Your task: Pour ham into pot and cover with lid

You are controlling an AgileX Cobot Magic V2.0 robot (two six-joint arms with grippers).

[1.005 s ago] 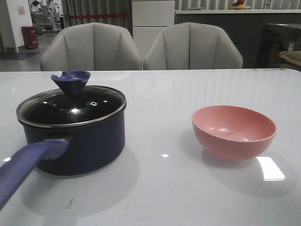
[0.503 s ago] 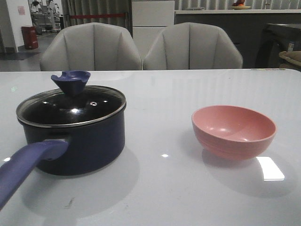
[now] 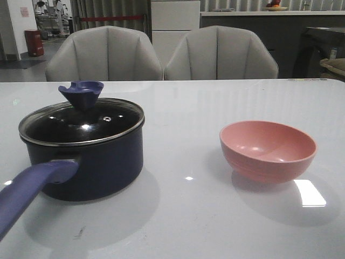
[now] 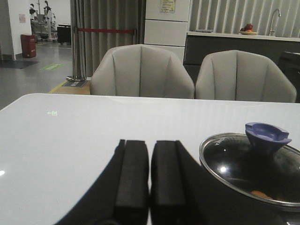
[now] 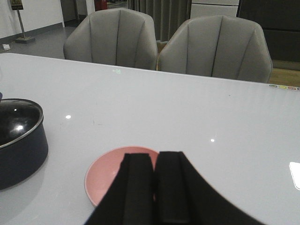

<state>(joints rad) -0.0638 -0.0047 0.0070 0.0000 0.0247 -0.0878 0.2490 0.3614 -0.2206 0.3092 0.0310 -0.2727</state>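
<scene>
Front view gives me the pot (image 3: 86, 159) with the lid (image 3: 81, 123) seated on it, pink bowl (image 3: 268, 150) well apart on the tabletop (image 3: 188, 216). My left fingers (image 4: 150, 176) are pressed together, holding nothing, lid just beside them, an orange ham (image 4: 258, 193) chunk under the glass. Right fingers (image 5: 154, 185) likewise closed and empty above the bowl

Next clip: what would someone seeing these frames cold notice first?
The dark navy pot at the table's left, glass lid already seated on it with the blue knob up. To its right stands the pink bowl, apart and apparently empty. In the left wrist view an orange chunk, probably ham, shows through the lid; both grippers, left and right, are shut and hold nothing.
</scene>
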